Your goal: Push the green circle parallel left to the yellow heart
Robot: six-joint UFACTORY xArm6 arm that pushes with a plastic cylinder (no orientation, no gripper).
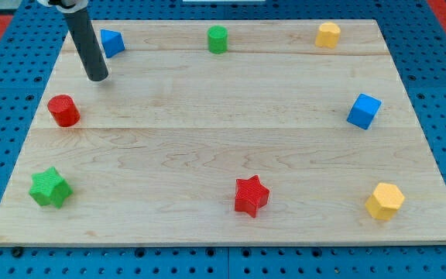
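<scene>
Pincer is not something you are having on this arm: it is ending in a straight dark rod, so nothing is being opened, closed or held. You are seeing my tip (97, 78) resting on the bench (207, 147) near the view's top left corner, and it is touching no block. Just beside the rod, toward the view's top right of it, the blue block (112, 43) is lying close to the top edge; its shape is hard to tell. Below my tip, a little toward the view's left, the red cylinder (64, 110) is standing near but apart from it. The green circle (217, 39) is sitting at the top edge, about the middle of the bench, well apart from my tip and to its right in the view. The yellow heart (328, 34) is lying farther right along the same top edge, so the green circle is standing on its left at nearly the same height in the view. At the right side a blue cube (364, 111) is resting alone. Along the view's bottom you are finding a green star (49, 187) at the left, a red star (252, 194) near the middle, and a yellow hexagon (385, 201) at the right.
</scene>
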